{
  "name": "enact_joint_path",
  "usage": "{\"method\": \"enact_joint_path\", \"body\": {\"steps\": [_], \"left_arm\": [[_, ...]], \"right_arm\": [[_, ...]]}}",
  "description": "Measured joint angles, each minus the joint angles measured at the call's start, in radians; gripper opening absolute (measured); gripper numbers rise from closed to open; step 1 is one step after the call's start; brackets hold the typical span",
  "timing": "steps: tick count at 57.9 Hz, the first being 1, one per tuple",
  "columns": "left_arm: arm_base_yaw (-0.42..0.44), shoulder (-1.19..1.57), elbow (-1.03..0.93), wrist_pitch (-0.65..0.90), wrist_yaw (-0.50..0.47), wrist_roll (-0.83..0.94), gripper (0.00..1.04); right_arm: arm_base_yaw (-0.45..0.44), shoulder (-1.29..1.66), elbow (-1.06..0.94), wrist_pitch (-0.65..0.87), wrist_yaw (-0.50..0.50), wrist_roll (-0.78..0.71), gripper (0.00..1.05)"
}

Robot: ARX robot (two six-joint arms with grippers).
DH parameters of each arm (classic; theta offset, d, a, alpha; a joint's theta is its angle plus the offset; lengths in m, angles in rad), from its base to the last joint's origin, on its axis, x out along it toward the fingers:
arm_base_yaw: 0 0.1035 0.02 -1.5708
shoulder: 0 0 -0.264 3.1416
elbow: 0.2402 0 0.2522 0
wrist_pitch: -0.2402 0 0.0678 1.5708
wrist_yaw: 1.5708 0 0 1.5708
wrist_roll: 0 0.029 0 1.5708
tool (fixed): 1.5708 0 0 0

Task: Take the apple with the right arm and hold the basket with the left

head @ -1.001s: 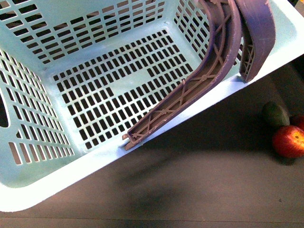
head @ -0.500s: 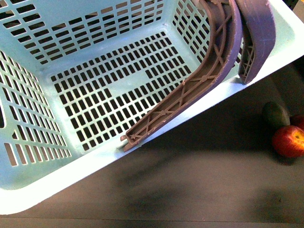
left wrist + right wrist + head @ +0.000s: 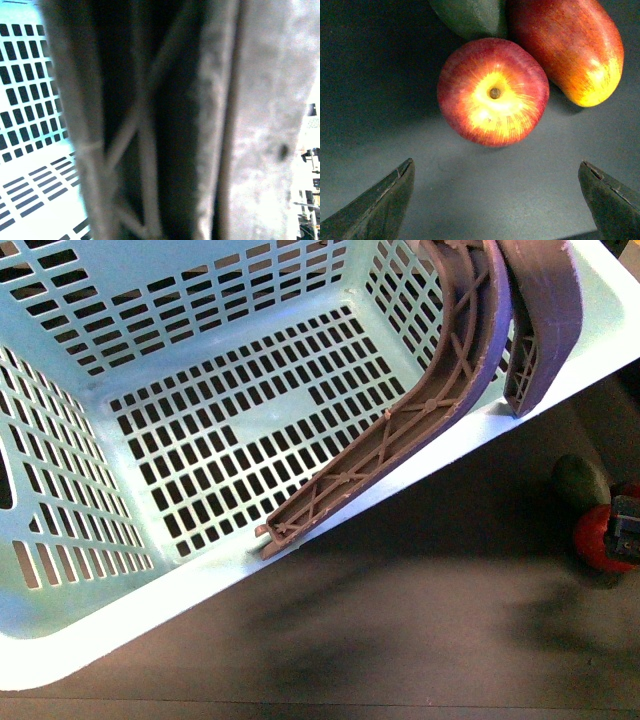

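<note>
With right gripper (image 3: 496,164) wide open above apple (image 3: 470,117), on table (image 3: 400,630) right of basket (image 3: 200,592), centre on stem (image 3: 494,93), lower straight, close without nudging 2 fruits (image 3: 570,45) crowding it. Cannot tell left gripper's state.

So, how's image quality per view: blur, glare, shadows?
Front view: sharp, soft shadows on the table beside the basket. Left wrist view: the handle fills the frame, blurred, background blown out. Right wrist view: apple crisp, surroundings dark.

Nothing can be read in any view: no text, label, brand, number or sign shows on the basket (image 3: 120,612), its handles (image 3: 440,390), the apple (image 3: 493,92), the green fruit (image 3: 470,15) or the red fruit (image 3: 570,45).
</note>
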Motion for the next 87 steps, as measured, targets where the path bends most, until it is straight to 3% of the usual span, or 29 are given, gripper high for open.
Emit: {"method": "enact_joint_path", "body": {"steps": [45, 54, 65, 87], "left_arm": [[0.0, 0.0, 0.0, 0.0, 0.0, 0.0, 0.14], [0.0, 0.0, 0.0, 0.0, 0.0, 0.0, 0.14], [0.0, 0.0, 0.0, 0.0, 0.0, 0.0, 0.14], [0.0, 0.0, 0.0, 0.0, 0.0, 0.0, 0.14]], "right_arm": [[0.005, 0.224, 0.298, -0.148, 0.029, 0.055, 0.96], [0.007, 0.239, 0.313, -0.155, 0.032, 0.066, 0.95], [0.011, 0.241, 0.312, -0.152, 0.031, 0.071, 0.8], [0.005, 0.182, 0.201, -0.086, 0.004, 0.07, 0.8]]}}
